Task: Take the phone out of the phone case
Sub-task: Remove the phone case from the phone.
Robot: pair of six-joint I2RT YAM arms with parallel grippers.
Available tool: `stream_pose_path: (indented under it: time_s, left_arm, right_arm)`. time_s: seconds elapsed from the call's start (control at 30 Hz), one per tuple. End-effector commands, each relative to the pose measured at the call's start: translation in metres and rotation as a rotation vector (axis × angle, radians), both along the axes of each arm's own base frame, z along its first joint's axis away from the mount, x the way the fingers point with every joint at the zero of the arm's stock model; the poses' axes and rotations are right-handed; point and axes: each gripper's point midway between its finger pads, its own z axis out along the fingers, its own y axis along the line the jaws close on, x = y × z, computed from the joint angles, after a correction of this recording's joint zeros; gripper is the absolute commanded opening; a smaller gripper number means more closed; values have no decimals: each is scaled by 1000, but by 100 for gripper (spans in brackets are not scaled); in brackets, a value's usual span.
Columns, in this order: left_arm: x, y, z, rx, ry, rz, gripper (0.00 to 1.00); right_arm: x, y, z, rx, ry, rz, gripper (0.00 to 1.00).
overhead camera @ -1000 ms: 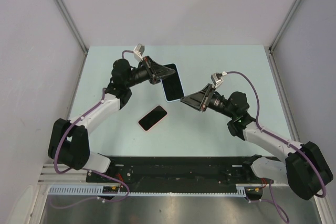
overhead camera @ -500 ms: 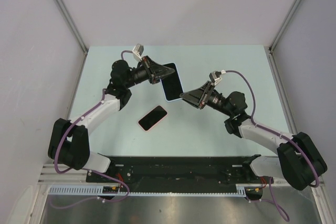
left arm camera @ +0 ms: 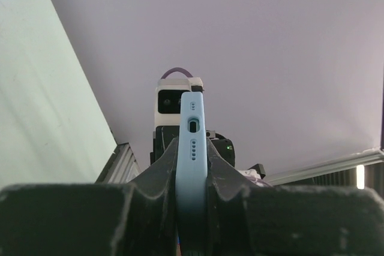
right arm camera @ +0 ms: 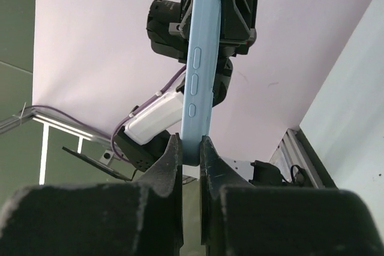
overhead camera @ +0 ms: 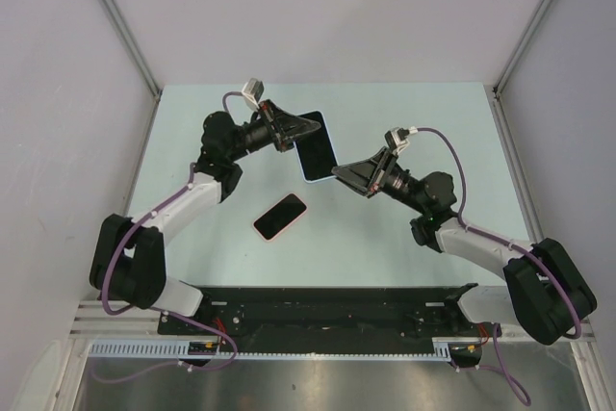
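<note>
Pink-edged phone [overhead camera: 280, 216] on pale green table [overhead camera: 414, 113]

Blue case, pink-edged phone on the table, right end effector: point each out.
Blue case [overhead camera: 318, 149]: top view, middle of dark face.
Pink-edged phone [overhead camera: 280, 216]: top view, screen centre.
Right end effector [right arm camera: 191, 145]: right wrist view, between fingertips.

Phone case [overhead camera: 316, 146]: pale blue, matt, smooth, rubbery-looking. The face set in it is glossy black glass. Left gripper [left arm camera: 192, 148] & right gripper [right arm camera: 191, 145]: black plastic, matt, w/ grainy, rough finger surfaces. White cam housing [left arm camera: 171, 103]: smooth plastic, slight sheen. Pink-edged phone [overhead camera: 280, 216], approx. 7 o'clock of the case: shiny black screen, satin rim. Table [overhead camera: 414, 113]: mint, smooth, matt. Walls [overhead camera: 318, 7]: flat matt panels. Corner posts [overhead camera: 120, 21]: dull grey metal.
</note>
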Motion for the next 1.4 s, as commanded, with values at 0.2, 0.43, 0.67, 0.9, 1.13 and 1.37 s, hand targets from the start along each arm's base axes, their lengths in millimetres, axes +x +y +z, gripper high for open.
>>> stream_pose_path:
  time_s: [0.2,0.43,0.67,0.9,1.13,1.37]
  left_arm:
    - [-10,1,22,-139,-19,-66,0]
    - [-31,15,65,-349,-54,-119,0]
    - [-52,28,101,-403,-121,-106,0]
    - [-74,41,138,-469,-198,-100,0]
    - [-86,49,156,-513,-240,-102,0]
    - [-97,56,175,-536,-284,-98,0]
  right_arm:
    - [-39,-28,99,261,-364,-12,0]
    - [-42,-23,111,316,-414,43,0]
    - [-26,-15,107,329,-347,46,0]
    - [-16,-9,120,381,-317,43,0]
    - [-15,-3,139,441,-306,58,0]
    - [-12,1,142,467,-276,54,0]
